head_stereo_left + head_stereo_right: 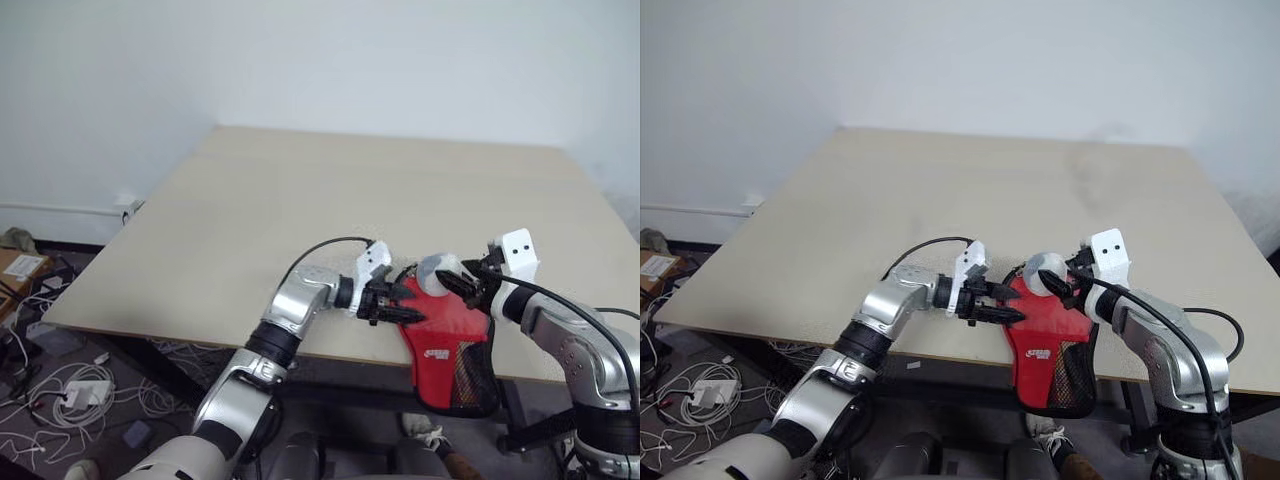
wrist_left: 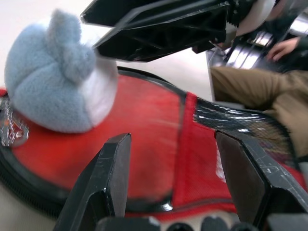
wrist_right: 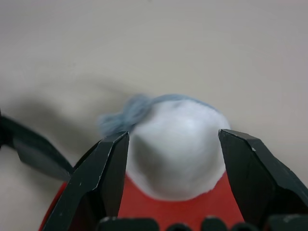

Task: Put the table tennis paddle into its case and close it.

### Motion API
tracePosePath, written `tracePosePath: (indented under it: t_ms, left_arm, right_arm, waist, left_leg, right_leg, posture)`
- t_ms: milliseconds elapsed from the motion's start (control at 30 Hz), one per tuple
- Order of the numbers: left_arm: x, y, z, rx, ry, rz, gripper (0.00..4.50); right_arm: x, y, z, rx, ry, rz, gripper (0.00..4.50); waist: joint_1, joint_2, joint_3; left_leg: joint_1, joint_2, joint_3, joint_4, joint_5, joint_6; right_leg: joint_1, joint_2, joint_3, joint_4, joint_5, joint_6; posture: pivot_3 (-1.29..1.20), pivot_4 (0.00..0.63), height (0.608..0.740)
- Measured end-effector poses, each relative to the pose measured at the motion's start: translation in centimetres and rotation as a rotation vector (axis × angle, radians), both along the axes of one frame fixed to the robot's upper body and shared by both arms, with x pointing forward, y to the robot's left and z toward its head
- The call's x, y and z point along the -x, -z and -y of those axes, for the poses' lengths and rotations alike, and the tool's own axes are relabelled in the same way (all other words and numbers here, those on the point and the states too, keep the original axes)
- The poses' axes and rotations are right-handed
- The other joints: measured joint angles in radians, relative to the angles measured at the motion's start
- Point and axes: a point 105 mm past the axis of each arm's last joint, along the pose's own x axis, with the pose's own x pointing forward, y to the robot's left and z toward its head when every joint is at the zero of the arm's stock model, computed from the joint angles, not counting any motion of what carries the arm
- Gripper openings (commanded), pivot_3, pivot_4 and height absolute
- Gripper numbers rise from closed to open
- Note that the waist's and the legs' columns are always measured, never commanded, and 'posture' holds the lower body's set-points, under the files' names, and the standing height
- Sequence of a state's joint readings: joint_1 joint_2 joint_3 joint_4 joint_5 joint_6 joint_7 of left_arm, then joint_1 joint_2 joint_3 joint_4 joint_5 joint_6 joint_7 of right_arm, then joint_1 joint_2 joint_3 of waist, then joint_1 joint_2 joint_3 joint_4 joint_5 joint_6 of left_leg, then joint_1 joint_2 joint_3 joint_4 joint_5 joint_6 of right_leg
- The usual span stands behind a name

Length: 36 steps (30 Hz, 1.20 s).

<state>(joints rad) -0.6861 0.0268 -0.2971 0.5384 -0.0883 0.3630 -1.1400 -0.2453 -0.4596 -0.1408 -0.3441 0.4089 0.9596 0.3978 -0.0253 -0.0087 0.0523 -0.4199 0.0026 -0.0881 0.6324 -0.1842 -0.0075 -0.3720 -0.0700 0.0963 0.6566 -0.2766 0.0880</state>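
The case point(image 1: 440, 330), red fabric with a black mesh part and a black zip rim, hangs half over the table's front edge. A grey and white plush charm point(image 1: 437, 268) sits at its top end. My right gripper point(image 1: 452, 282) comes in from the right and is part open around the charm point(image 3: 175, 149), which fills the gap between its fingers. My left gripper point(image 1: 405, 303) stands open at the case's left rim, and the red face point(image 2: 154, 139) shows between its fingers. The paddle is out of view.
The light wooden table point(image 1: 300, 200) stretches away behind the case. Cables, a power strip and boxes point(image 1: 70, 385) lie on the floor to the left. A person's trouser leg point(image 2: 260, 91) and hand point(image 2: 284, 48) are beyond the case.
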Motion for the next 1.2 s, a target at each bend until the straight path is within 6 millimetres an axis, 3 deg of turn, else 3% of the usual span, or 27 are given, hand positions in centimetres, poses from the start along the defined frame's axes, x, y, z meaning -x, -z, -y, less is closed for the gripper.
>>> tracePosePath:
  t_ms: [133,300,700,800,1067,1200]
  left_arm:
    - [-0.4,2.0,1.6,-0.027,-0.052,0.026,2.89]
    - [-0.7,2.1,3.7,-0.054,-0.05,0.13,2.89]
    - [-0.5,2.4,3.7,-0.064,-0.016,0.196,2.89]
    - [-0.5,2.5,3.6,-0.071,-0.018,0.191,2.94]
    - [-0.5,2.7,3.9,-0.11,-0.021,0.184,2.94]
    - [-0.4,2.6,4.0,-0.125,-0.01,0.179,2.94]
  right_arm:
    - [-0.8,0.4,0.1,-0.006,0.022,-0.014,3.24]
    - [-1.2,1.3,-0.5,-0.04,0.031,-0.065,3.24]
    - [-1.3,2.5,-1.3,-0.147,0.074,-0.158,3.24]
    - [-1.5,2.7,-1.3,-0.156,0.084,-0.181,2.59]
    - [-2.4,2.2,-0.4,-0.12,0.145,-0.132,0.27]
    - [-4.4,1.3,1.1,-0.077,0.281,-0.047,0.15]
  waist:
    - [0.003,0.0,0.0]
    - [0.003,0.0,0.0]
    - [0.001,0.001,-0.001]
    - [0.0,0.001,-0.001]
    - [0.0,0.001,-0.001]
    - [0.0,0.001,-0.001]
  left_leg:
    - [-0.001,0.0,0.0,0.0,0.0,0.0]
    - [-0.001,-0.001,0.0,0.0,0.0,0.0]
    - [0.001,0.0,0.0,-0.001,0.0,0.0]
    - [0.001,0.0,0.0,-0.001,0.0,0.0]
    - [0.003,0.0,0.0,-0.001,0.0,0.0]
    - [0.003,0.0,0.0,-0.002,0.0,0.0]
  right_leg:
    - [0.0,0.0,0.0,0.0,-0.001,0.001]
    - [0.0,0.0,0.0,0.0,-0.002,0.004]
    - [0.001,0.0,0.0,0.0,-0.002,0.004]
    - [0.001,0.0,0.0,0.0,-0.002,0.004]
    - [0.002,0.0,0.0,0.0,-0.002,0.004]
    - [0.002,0.0,0.001,0.0,-0.002,0.004]
  posture:
    - [0.0,0.0,0.74]
    - [0.0,0.0,0.74]
    - [0.0,0.0,0.74]
    - [0.0,0.0,0.74]
    - [0.0,0.0,0.74]
    - [0.0,0.0,0.74]
